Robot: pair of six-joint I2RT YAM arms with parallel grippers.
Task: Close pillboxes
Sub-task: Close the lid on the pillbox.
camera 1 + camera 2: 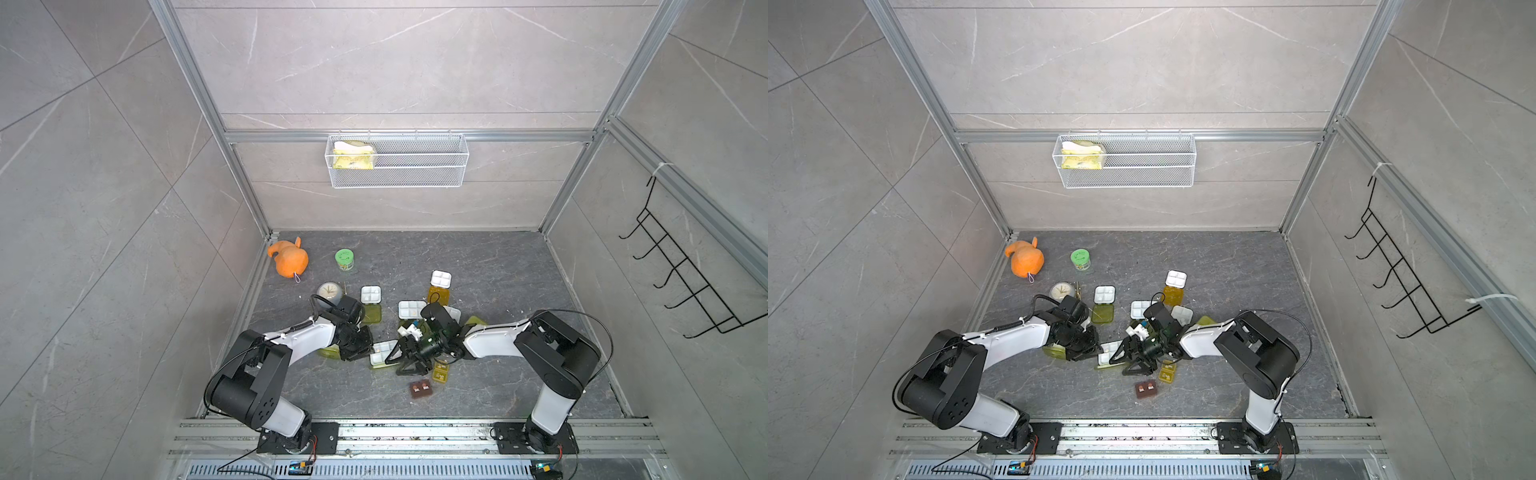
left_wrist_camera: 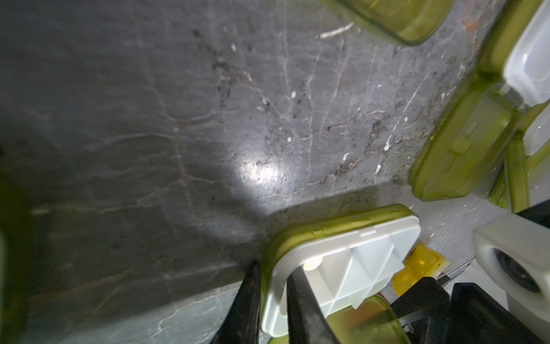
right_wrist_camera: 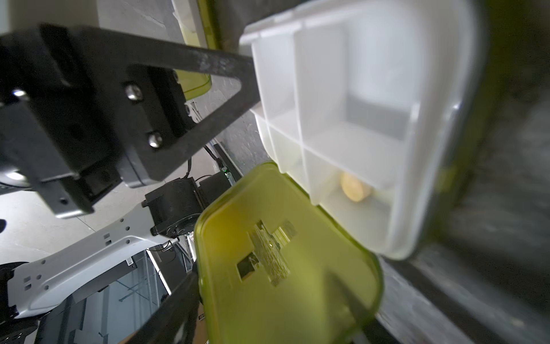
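Here, in both top views, we see clutter on the grey slab (image 1: 478,270): a plush (image 1: 289,259), a jar (image 1: 345,258) and a clock (image 1: 330,291) at far left, open pillboxes (image 1: 370,295) strewn mid-slab, an amber box (image 1: 440,371) and a brown box (image 1: 420,388) nearest the rail (image 1: 415,432). The left arm (image 1: 291,336) and right arm (image 1: 494,336) fold inward, elbows high and wrists dipped, meeting at the centre box (image 1: 1108,351); the right wrist hides part of two open pillboxes behind it.

From the left wrist, we find the left gripper (image 2: 272,297) narrow, its fingers (image 2: 303,309) pinching a corner wall of that box's white tray (image 2: 372,253), one inside and one outside. A pale pill (image 2: 311,263) lies in that corner. The amber box sits just beyond; more open pillboxes lie further off.

From the right wrist, we see the right gripper (image 3: 223,178) spread wide. Its fingers sit by the half-raised lid (image 3: 285,253). A pill shows in one compartment. The left arm fills the background.
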